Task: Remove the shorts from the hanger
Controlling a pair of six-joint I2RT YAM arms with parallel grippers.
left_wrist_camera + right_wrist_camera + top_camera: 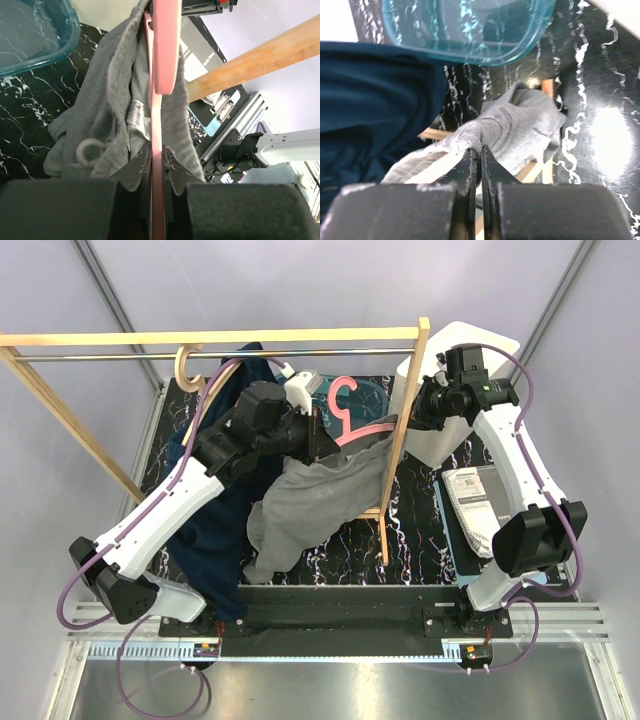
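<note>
Down the left of the top view I see the navy shorts [215,545]. At centre my left gripper [157,165] is clamped on the pink hanger [166,45], with the grey shorts [310,500] draped over it. At right, my right gripper [480,155] pinches their edge.

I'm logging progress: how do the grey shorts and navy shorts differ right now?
The grey shorts drape over the pink hanger gripped by the left tool; the navy shorts hang from the wooden hanger on the rail. The grey shorts show a white label; the navy shorts show none. Both are still on hangers.
</note>
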